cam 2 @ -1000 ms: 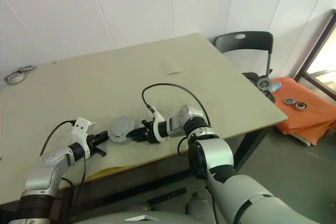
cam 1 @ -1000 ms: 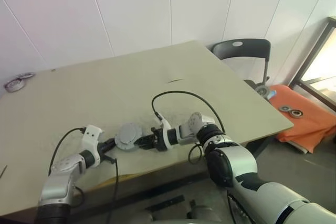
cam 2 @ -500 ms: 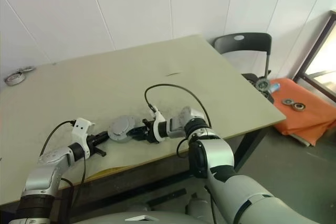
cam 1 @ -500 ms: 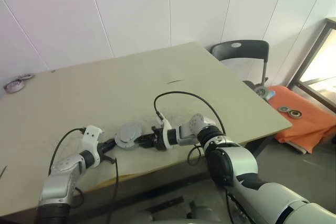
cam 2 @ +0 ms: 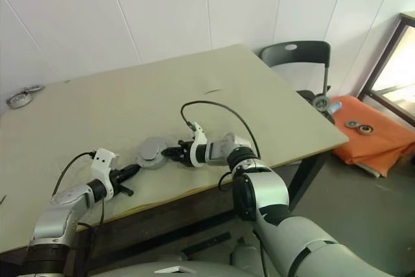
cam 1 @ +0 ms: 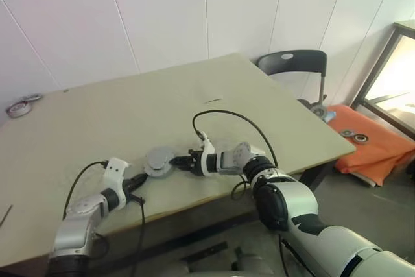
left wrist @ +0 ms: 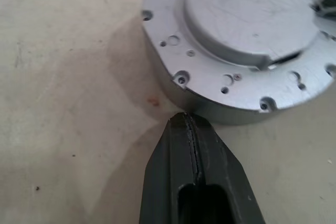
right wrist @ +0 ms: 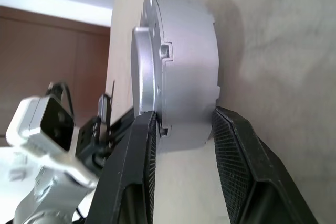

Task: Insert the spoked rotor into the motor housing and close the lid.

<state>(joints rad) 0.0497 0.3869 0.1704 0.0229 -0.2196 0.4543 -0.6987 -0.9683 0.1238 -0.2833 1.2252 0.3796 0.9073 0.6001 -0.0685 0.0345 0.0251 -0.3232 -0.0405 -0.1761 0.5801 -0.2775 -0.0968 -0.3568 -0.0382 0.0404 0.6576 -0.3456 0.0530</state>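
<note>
Chair stands beyond table; orange cloth lies alongside.

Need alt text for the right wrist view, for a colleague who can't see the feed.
The right gripper grips a round silver motor housing with its lid on, one black finger on the lid face and one beneath, at the tan table. Beyond the housing, the left gripper points toward it.
</note>
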